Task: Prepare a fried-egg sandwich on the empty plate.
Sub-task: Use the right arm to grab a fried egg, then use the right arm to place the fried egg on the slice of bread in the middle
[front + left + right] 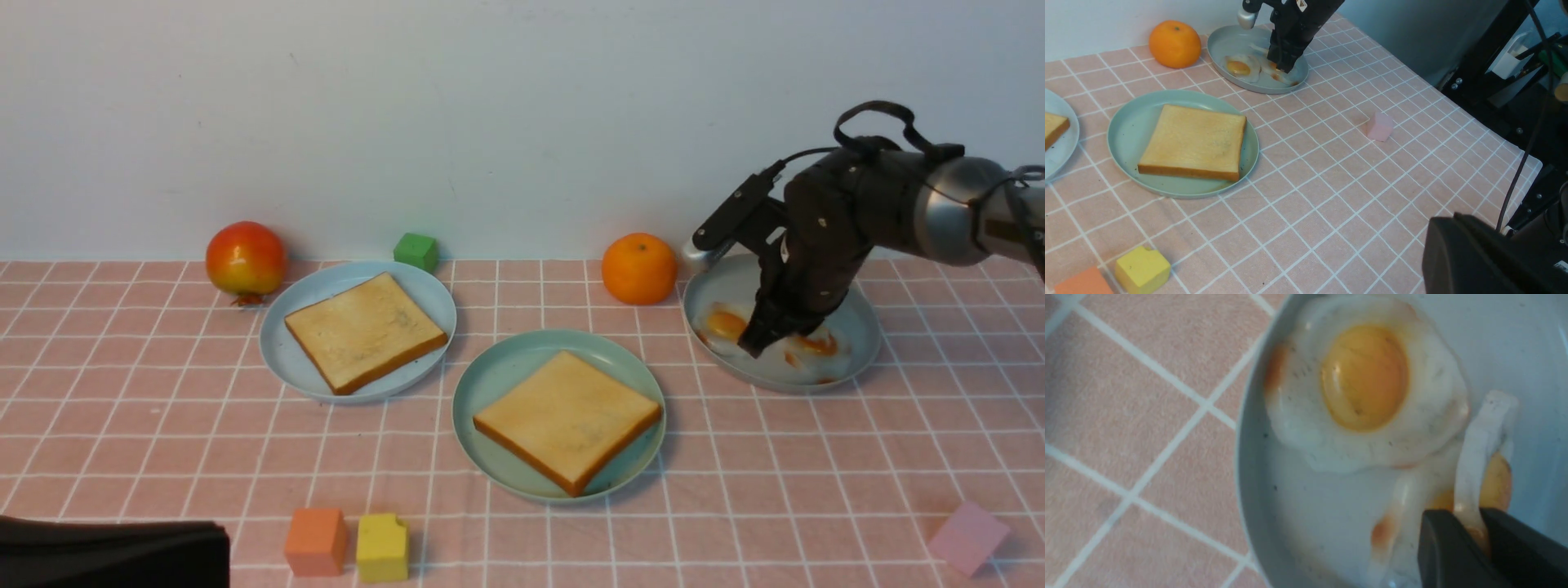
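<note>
Reaches into the grey-blue dish at the far right of the counter with the right pincer, pinching the folded-up white edge of one fried egg beside a second egg. Has the mint-green plate mid-counter bearing one toast slice flat, the other slice on the pale blue plate to its left. Holds the left pincer pressed together, raised near the front edge.
</note>
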Action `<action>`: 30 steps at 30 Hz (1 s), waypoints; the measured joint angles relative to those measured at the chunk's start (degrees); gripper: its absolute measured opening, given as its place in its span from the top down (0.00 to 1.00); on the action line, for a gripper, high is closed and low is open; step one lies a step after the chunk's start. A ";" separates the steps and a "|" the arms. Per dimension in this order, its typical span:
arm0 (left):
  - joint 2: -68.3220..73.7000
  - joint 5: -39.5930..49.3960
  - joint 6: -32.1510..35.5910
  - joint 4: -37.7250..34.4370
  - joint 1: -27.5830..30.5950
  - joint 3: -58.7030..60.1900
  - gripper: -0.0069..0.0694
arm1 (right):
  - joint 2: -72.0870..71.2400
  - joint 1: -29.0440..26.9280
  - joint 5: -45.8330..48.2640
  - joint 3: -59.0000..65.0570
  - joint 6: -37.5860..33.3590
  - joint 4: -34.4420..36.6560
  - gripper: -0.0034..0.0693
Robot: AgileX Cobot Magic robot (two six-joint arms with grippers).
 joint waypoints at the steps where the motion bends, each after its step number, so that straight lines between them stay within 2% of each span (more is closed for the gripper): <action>1: 0.00 0.00 0.00 0.00 0.00 0.00 0.89 | -0.68 0.00 0.53 0.17 0.00 0.00 0.80; 7: 0.00 0.21 -0.51 0.82 0.00 0.00 0.89 | -5.34 0.15 2.54 0.37 0.00 0.45 0.80; 10: 0.05 1.50 -5.37 6.11 0.49 0.00 0.89 | -10.07 1.45 5.04 0.37 0.24 0.45 0.80; 13: 1.02 5.17 -15.57 16.53 1.43 0.00 0.89 | -15.69 6.24 8.82 0.37 1.83 0.33 0.80; 16: 2.20 7.42 -22.73 23.30 1.58 0.00 0.89 | -18.74 12.34 11.54 0.37 5.06 0.45 0.80; 17: 2.27 7.43 -23.10 23.69 1.58 0.00 0.89 | -18.88 12.80 11.93 0.42 5.61 0.45 0.80; 18: 2.52 7.76 -25.35 26.19 1.58 0.00 0.89 | -19.59 16.63 12.79 0.99 8.02 0.51 0.80; 21: 2.52 7.88 -26.59 28.15 1.58 0.00 0.89 | -19.54 22.15 12.85 2.93 10.87 0.51 0.80; 25: 2.52 8.10 -27.07 28.82 1.58 0.00 0.89 | -15.48 30.03 7.72 8.41 13.50 0.05 0.80; 30: 2.52 8.15 -27.07 28.83 1.58 0.00 0.89 | -9.42 31.03 1.46 8.84 17.04 -5.16 0.80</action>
